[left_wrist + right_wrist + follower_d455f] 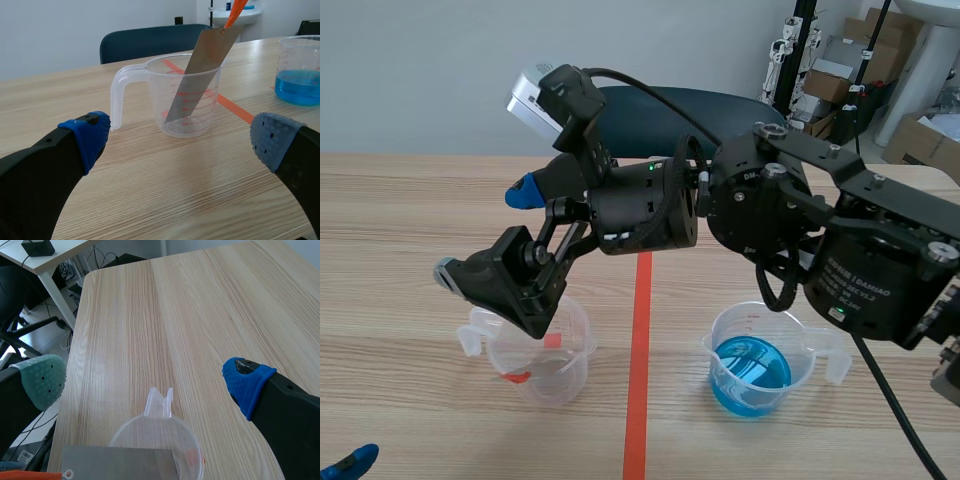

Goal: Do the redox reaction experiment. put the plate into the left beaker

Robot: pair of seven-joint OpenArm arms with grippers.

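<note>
The plate (200, 70) stood slanted inside the left beaker (155, 95), its lower edge on the base and its upper part leaning on the rim. In the scene view, this beaker sat at lower left of the frame. The right gripper (485, 232) hung just above it with fingers spread wide, holding nothing. The left gripper (177, 137) was also wide and empty, low near the bottom-left corner.

The placing looked all but done. A good finish would likely be a straight upward retreat, well clear of the orange tie (235, 12) threaded through the plate's top hole, since a snag could tip such a light vessel.

The plate was a thin, flat, dull-grey metal rectangle. The beaker was clear plastic with red graduations, a spout and a looped handle. Its twin, the beaker of blue liquid (718, 350), sat at lower right on the pale wood-grain table (420, 220).
</note>
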